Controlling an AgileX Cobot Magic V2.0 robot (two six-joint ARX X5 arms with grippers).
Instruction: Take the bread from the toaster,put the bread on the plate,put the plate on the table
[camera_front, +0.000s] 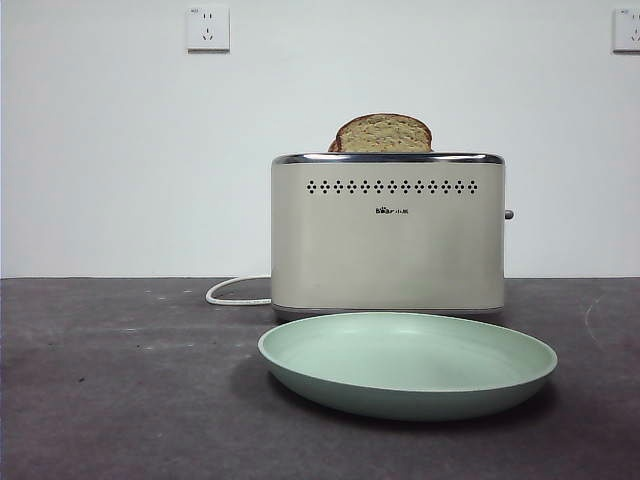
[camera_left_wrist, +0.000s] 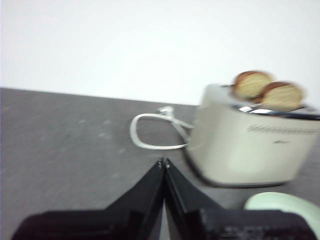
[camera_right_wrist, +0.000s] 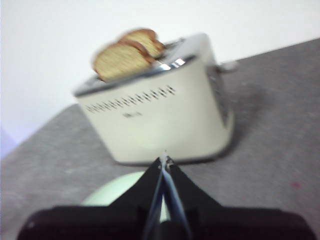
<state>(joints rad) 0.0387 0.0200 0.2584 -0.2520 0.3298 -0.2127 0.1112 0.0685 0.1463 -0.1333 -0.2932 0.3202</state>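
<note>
The cream toaster (camera_front: 388, 240) stands mid-table with the bread (camera_front: 383, 133) rising from its top. The wrist views show two slices side by side: the wider bread (camera_right_wrist: 119, 61) (camera_left_wrist: 283, 96) in the slot nearer the holes, and a narrower slice (camera_right_wrist: 146, 41) (camera_left_wrist: 251, 84) behind it. The mint-green plate (camera_front: 407, 362) lies on the table (camera_front: 120, 400) just in front of the toaster. My left gripper (camera_left_wrist: 163, 162) is shut and empty, off to the cord side of the toaster (camera_left_wrist: 240, 145). My right gripper (camera_right_wrist: 164, 161) is shut and empty, short of the plate (camera_right_wrist: 112, 195) and off to its right, facing the toaster (camera_right_wrist: 160, 120).
A white cord (camera_front: 235, 292) loops from the toaster's back across the table (camera_left_wrist: 150, 131). The toaster's lever (camera_front: 508, 214) sticks out on the side opposite the cord. A white wall with sockets (camera_front: 208, 28) closes the back. No arm shows in the front view.
</note>
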